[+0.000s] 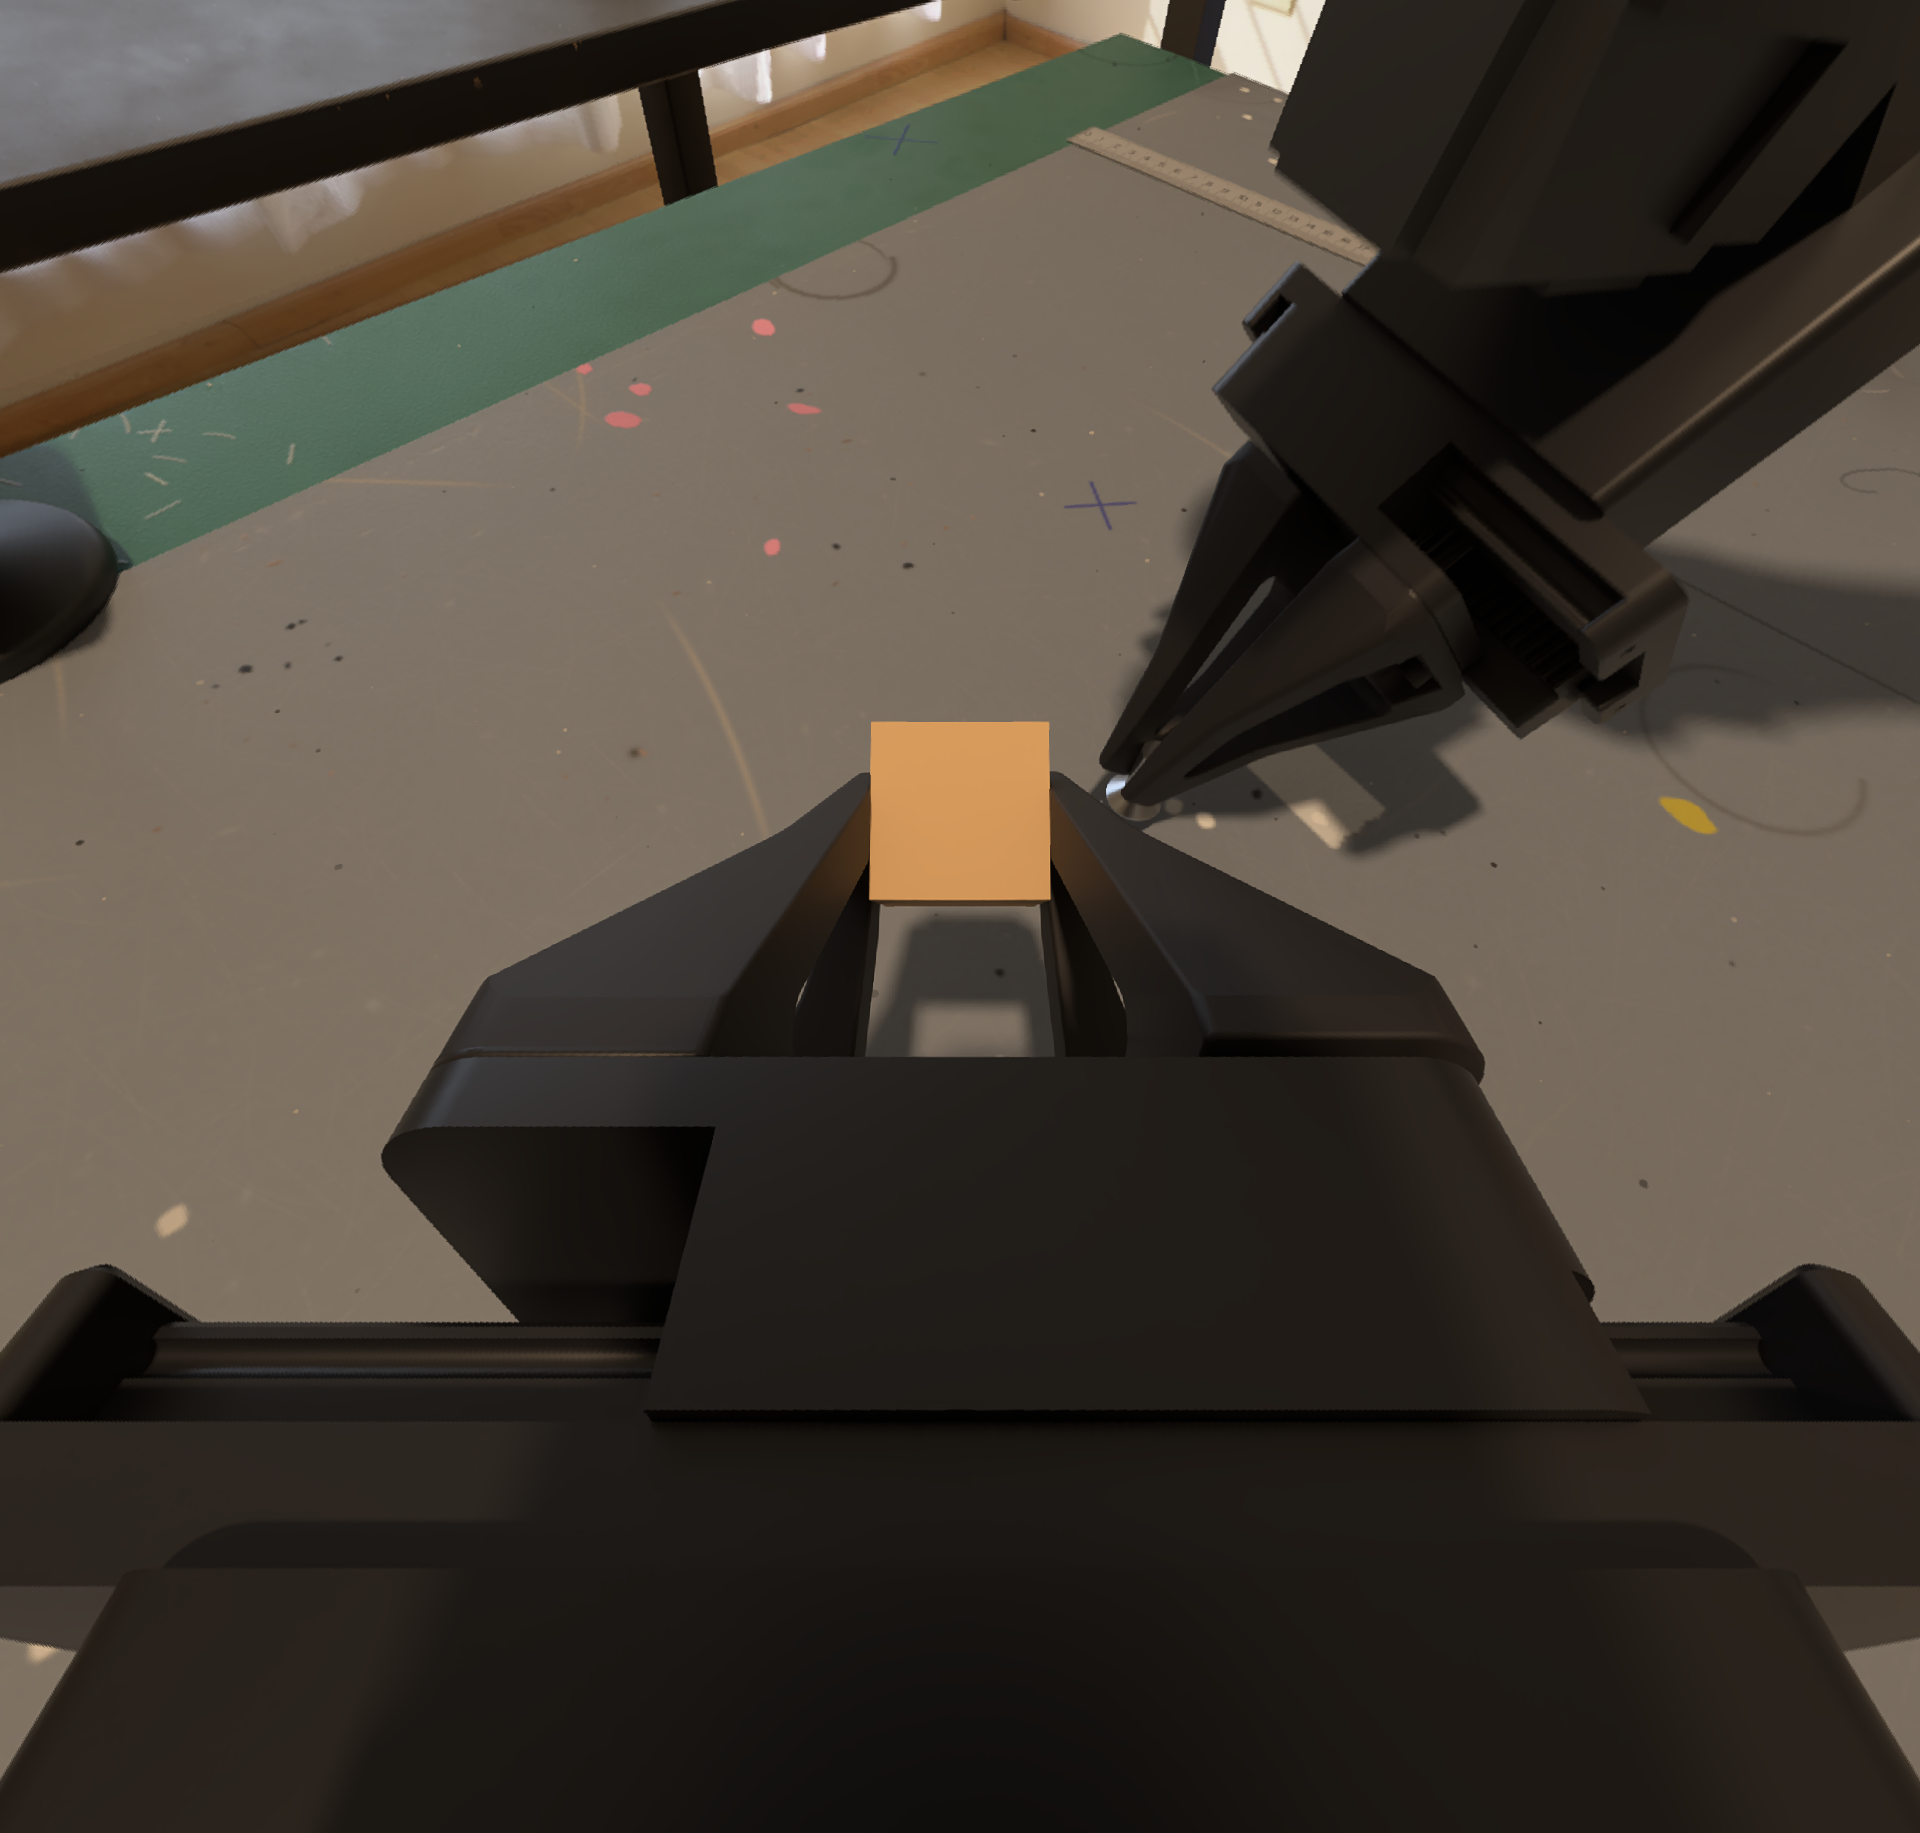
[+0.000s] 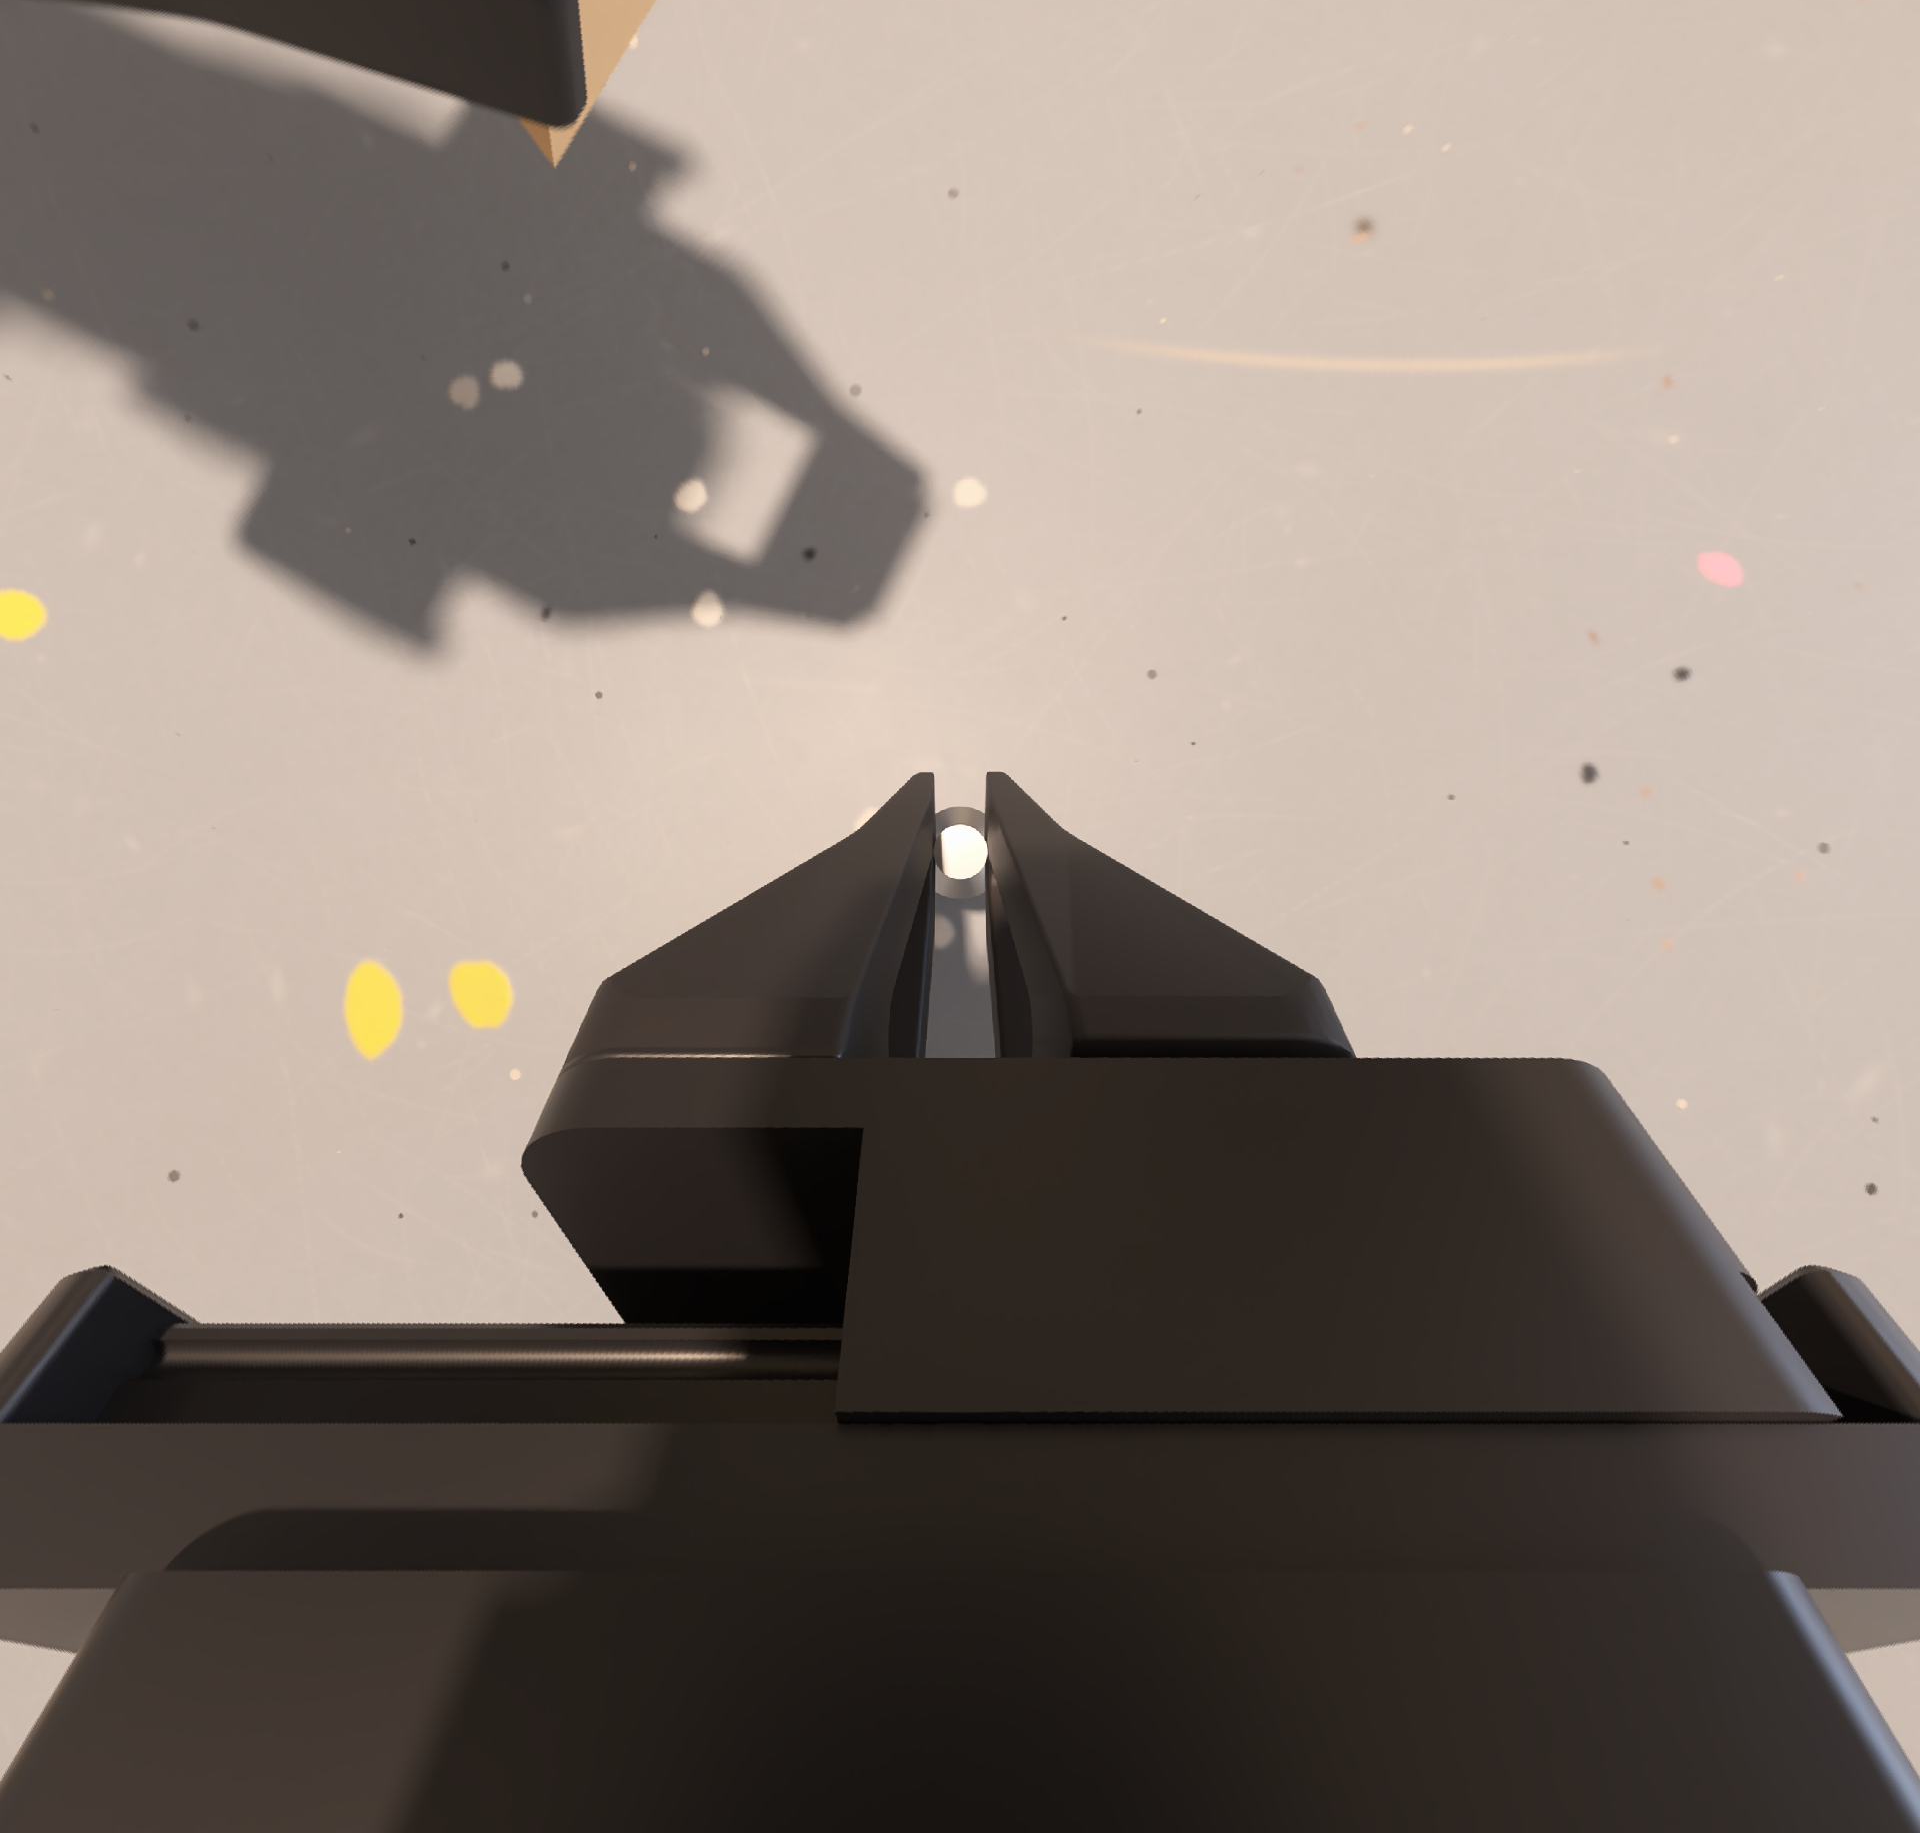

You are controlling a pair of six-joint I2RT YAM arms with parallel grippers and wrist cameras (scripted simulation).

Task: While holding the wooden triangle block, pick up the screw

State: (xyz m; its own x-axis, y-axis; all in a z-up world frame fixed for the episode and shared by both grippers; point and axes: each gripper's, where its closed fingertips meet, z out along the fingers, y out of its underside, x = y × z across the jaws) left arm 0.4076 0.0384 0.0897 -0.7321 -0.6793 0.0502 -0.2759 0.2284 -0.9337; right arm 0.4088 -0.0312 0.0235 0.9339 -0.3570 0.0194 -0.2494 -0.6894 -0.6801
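Two grasps appear to be in place, so most of the task looks done. Nearest in the left wrist view, the left gripper [image 1: 959,827] is clamped on the wooden triangle block [image 1: 959,810], whose flat tan face sits between the fingertips, held clear of the table [image 1: 520,796]. In the right wrist view, the right gripper [image 2: 959,796] has its fingers drawn in narrowly around the screw [image 2: 960,850], a small bright round piece lodged near the tips. From the left wrist view those tips reach down to the tabletop just beside the block, so I judge the screw is gripped but not yet raised; the lift is what remains. Farther off lie a ruler [image 1: 1226,188] near the table's far edge and a green strip [image 1: 623,297] along its side. No containers are visible anywhere.
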